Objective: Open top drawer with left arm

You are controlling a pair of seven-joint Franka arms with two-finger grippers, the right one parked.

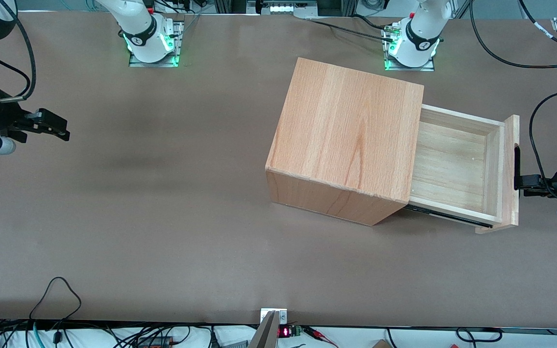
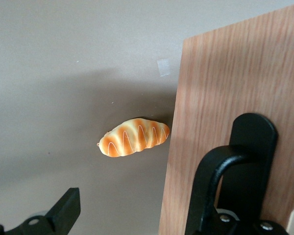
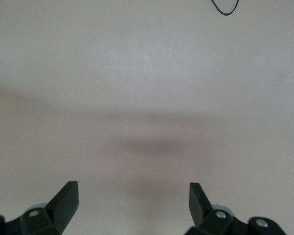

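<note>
The shallow light-wood top drawer (image 1: 457, 169) stands well drawn out of the wooden cube casing (image 1: 346, 140). The black two-finger gripper (image 1: 525, 182) sits at the long black bar handle (image 1: 517, 166), fingers (image 2: 63, 211) spread. Pulling is judged nearly complete; withdrawal is called for next.

- I can't read any text, label or brand anywhere in my three views.
- The small red display (image 1: 284, 331) at the tabletop (image 1: 162, 217) edge nearest the front camera glows, but I can't make out its digits.
- The round marks on the black bands of the arm bases (image 1: 416, 46) are too small for me to read.
</note>
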